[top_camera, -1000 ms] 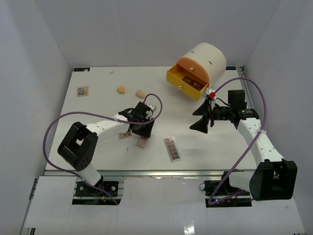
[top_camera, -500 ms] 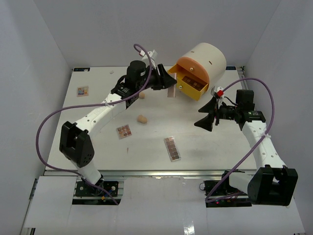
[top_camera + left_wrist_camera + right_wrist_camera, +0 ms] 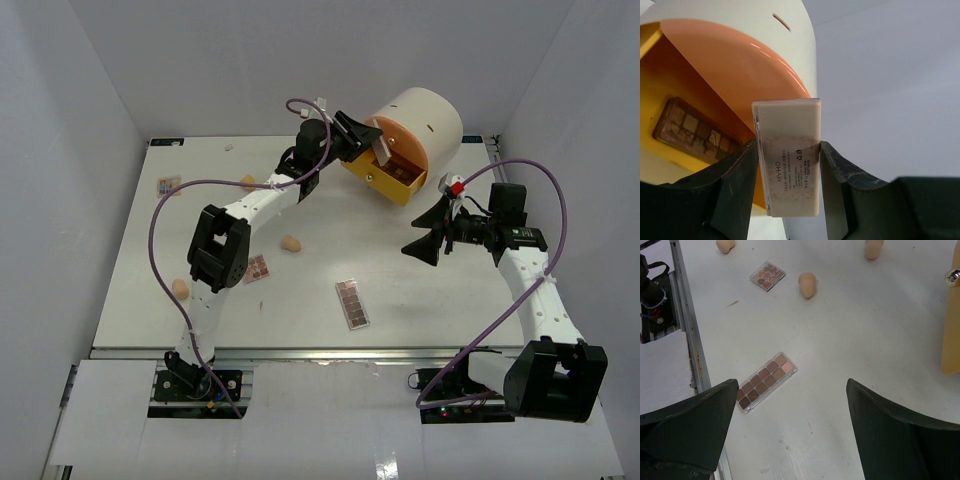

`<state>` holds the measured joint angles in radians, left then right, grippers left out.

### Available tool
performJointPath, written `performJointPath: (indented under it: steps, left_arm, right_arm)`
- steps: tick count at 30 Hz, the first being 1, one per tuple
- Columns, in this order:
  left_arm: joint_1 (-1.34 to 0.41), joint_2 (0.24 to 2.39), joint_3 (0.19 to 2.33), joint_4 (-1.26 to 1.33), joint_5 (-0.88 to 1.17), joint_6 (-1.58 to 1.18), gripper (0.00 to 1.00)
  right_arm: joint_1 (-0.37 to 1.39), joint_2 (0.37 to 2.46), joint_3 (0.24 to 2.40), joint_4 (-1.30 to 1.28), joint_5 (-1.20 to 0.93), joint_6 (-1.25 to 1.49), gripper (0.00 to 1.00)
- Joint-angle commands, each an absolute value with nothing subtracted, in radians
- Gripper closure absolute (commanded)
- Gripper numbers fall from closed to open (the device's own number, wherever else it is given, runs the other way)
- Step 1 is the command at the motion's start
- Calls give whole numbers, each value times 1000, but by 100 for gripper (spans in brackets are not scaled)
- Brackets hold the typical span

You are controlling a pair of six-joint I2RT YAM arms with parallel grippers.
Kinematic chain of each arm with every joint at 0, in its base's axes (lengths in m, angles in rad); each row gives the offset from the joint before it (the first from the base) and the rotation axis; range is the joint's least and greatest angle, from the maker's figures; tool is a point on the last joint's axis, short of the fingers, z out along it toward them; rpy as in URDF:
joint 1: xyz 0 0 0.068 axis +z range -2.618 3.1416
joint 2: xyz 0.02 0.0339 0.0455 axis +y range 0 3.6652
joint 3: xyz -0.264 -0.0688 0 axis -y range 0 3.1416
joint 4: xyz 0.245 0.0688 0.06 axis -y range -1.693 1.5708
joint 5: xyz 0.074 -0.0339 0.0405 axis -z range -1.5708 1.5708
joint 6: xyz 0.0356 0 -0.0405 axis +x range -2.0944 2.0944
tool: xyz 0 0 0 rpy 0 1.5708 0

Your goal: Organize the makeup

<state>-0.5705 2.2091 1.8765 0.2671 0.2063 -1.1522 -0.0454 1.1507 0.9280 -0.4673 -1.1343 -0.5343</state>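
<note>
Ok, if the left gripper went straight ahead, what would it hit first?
The palette in the left gripper would probably meet the organizer's orange front first, just above the open drawer; depth is unclear.

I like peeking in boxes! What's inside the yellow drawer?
One brown eyeshadow palette lies in the yellow drawer. The left gripper and the cream palette it holds cover part of the drawer, so more could be hidden there.

Right wrist view's top edge crops a sponge (image 3: 725, 245).
</note>
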Motion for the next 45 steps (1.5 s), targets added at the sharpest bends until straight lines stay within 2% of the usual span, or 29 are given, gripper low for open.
performJointPath:
  steps: [1,7,11,14,18,27,35,39,41,43,45]
  left_arm:
    - [-569,2241,1993,319,113,-1263,81]
    - [-569,2283,2042,267,60,-1247,74]
    - [-569,2293,2043,233,64,-1250,43]
    - [-569,2294,2046,225,75,-1249,28]
    - [-569,2292,2057,218,92,-1233,2]
    - [-569,2246,2072,190,114,-1166,2]
    - [-559,2075,2090,37,168,-762,2]
    - [-543,1829,1775,-10,209,-571,2]
    - [-520,1624,1594,-40,225,-472,2]
    - [-494,1437,1372,-59,234,-396,2]
    - [-469,1277,1182,-82,217,-308,2]
  right_arm:
    - [-54,1134,919,-443,-1172,-529,5]
    - [-55,1137,920,-443,-1178,-531,5]
    - [-55,1134,919,-443,-1181,-531,5]
    - [-58,1132,919,-443,-1185,-532,5]
    - [-60,1132,917,-443,-1184,-532,5]
    - [-67,1131,916,-443,-1184,-534,5]
    - [-69,1141,908,-443,-1177,-539,4]
    - [-65,1182,916,-458,-1168,-512,5]
    - [-34,1210,945,-518,-1137,-544,2]
    - [71,1221,968,-553,-959,-568,8]
    - [213,1225,971,-544,-722,-565,10]
